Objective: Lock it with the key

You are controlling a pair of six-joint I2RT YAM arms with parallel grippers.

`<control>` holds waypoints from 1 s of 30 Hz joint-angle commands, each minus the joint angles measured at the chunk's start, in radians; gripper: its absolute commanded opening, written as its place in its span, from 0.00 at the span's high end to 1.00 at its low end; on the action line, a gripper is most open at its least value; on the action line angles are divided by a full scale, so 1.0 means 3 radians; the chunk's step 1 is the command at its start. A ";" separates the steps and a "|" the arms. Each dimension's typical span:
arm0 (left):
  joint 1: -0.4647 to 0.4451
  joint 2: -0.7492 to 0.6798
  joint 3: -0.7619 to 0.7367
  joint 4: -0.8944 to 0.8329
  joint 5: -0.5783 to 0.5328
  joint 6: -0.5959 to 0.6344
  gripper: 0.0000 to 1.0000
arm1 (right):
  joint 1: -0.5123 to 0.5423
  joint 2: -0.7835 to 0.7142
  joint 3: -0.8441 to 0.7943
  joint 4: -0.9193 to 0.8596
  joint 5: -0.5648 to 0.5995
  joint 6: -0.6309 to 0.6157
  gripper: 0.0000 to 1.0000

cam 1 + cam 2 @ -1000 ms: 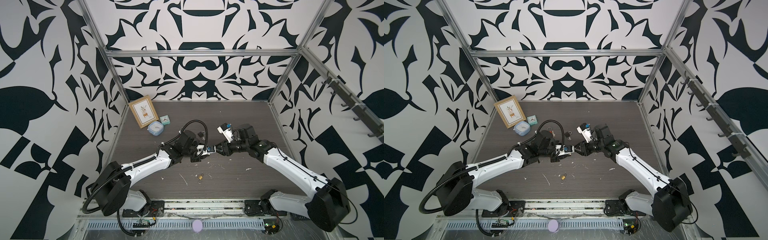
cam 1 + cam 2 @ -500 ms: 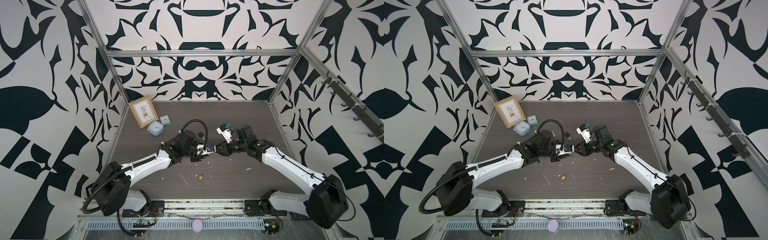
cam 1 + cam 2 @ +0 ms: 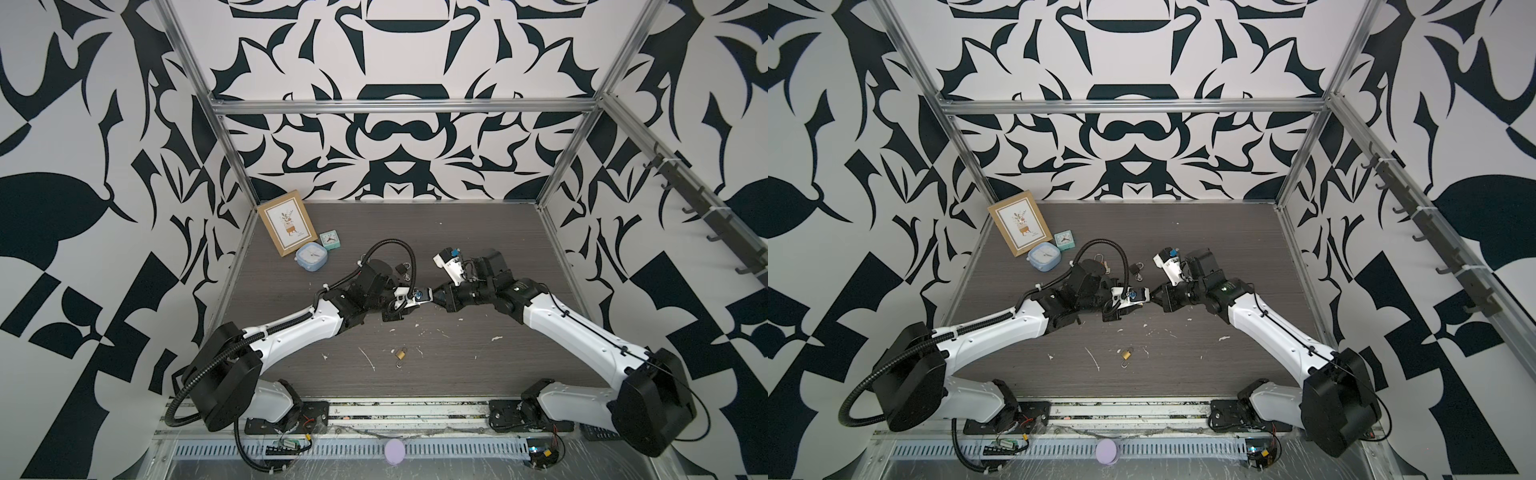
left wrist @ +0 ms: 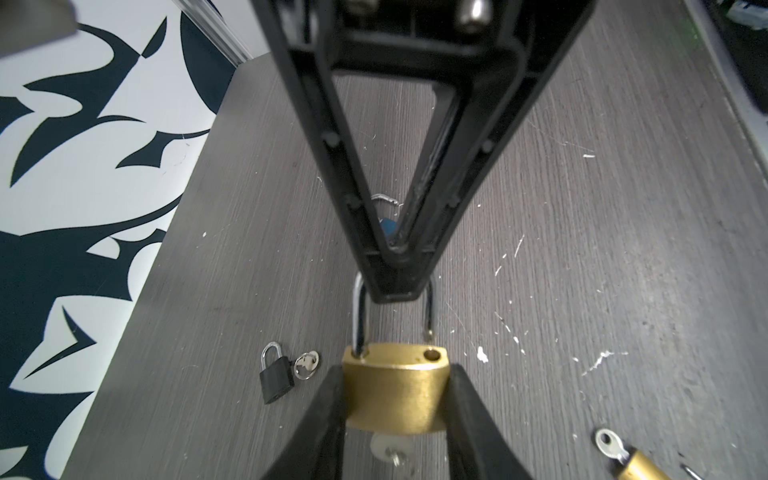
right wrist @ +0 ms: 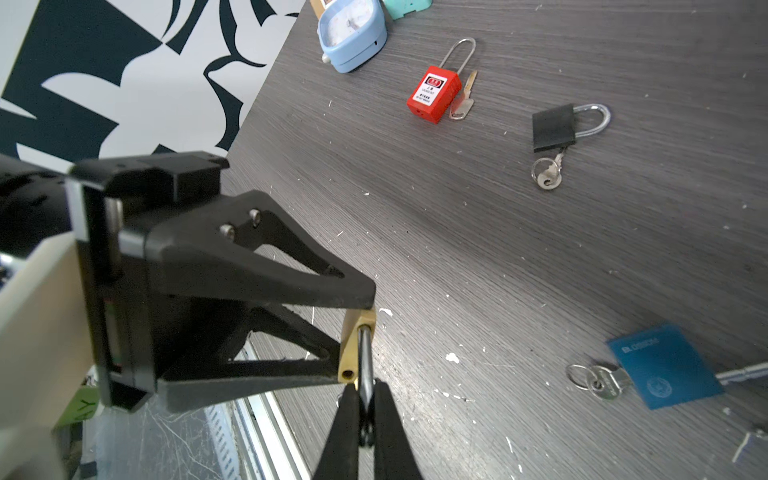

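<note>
While clamped, padlock (image 4: 395, 399): brass body, steel shackle (image 4: 359, 311) raised, one leg out of its hole
place: above table (image 3: 478, 257) centre
key (image 4: 388, 451): silvery, at body's far end
left gripper (image 4: 395, 370): pinching body sides
right gripper (image 5: 365, 392): pinching shackle

Brushed, dull brass on padlock (image 4: 395, 390); glossy steel on shackle (image 4: 360, 320). Smooth red plastic on safety lock (image 5: 434, 93). Matt grey wood-grain on table (image 4: 602, 257).

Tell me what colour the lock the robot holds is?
The padlock is brassy gold, clearest in the left wrist view.
</note>
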 commanded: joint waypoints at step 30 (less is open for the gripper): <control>-0.0145 0.0050 0.0076 0.1013 -0.0472 -0.0317 1.00 | 0.0027 0.0413 0.0065 0.0338 -0.0270 0.0606 1.00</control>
